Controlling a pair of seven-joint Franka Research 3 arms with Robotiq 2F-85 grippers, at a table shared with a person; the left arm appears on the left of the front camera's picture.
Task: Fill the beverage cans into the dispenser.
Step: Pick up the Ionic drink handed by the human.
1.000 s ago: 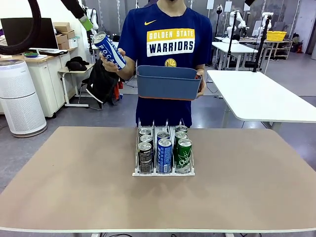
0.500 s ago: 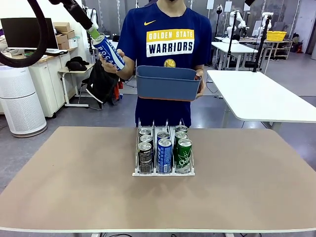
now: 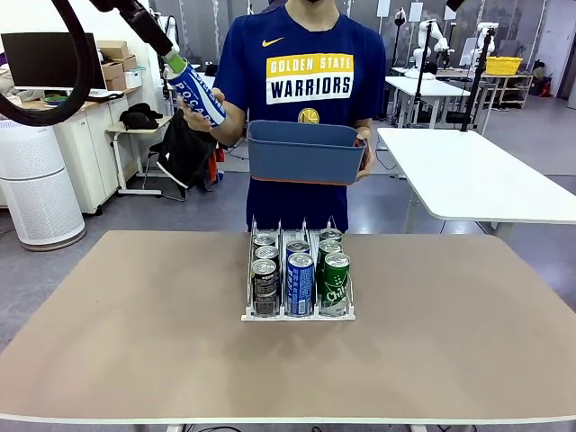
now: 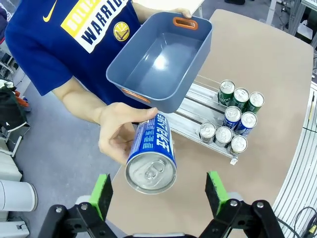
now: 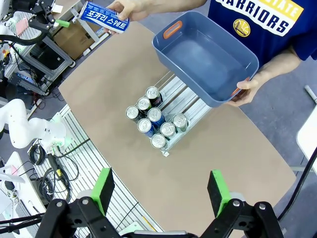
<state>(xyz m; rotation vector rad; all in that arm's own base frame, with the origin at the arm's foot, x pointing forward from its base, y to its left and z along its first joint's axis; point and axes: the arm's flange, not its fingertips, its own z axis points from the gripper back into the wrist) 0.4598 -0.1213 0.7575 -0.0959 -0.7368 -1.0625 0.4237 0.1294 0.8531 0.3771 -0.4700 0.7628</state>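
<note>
Taking the dispenser (image 3: pixel 298 286) mid-table as the anchor: up and to its left, well above the table, the left gripper (image 3: pixel 171 56) sits at the top of a blue can (image 3: pixel 198 92) that the person's hand (image 3: pixel 200 115) holds out tilted. From the left wrist camera the can's silver top (image 4: pixel 150 172) sits between the two green pads (image 4: pixel 101 195), jaws spread wide and not touching it, so nothing is grabbed; the hand (image 4: pixel 118 131) has the can.

The dispenser itself holds eight cans (image 3: pixel 299 283): three black in the left lane, two blue in the middle, three green on the right, all upright, packed toward the front lip.

Right behind and above it the person holds a blue tub (image 3: pixel 306 150) against their shirt, their other hand at its right end.

The right gripper (image 5: pixel 161 191) hangs high over the table looking down on the dispenser (image 5: pixel 171 115), fingers fully apart, holding nothing.
</note>
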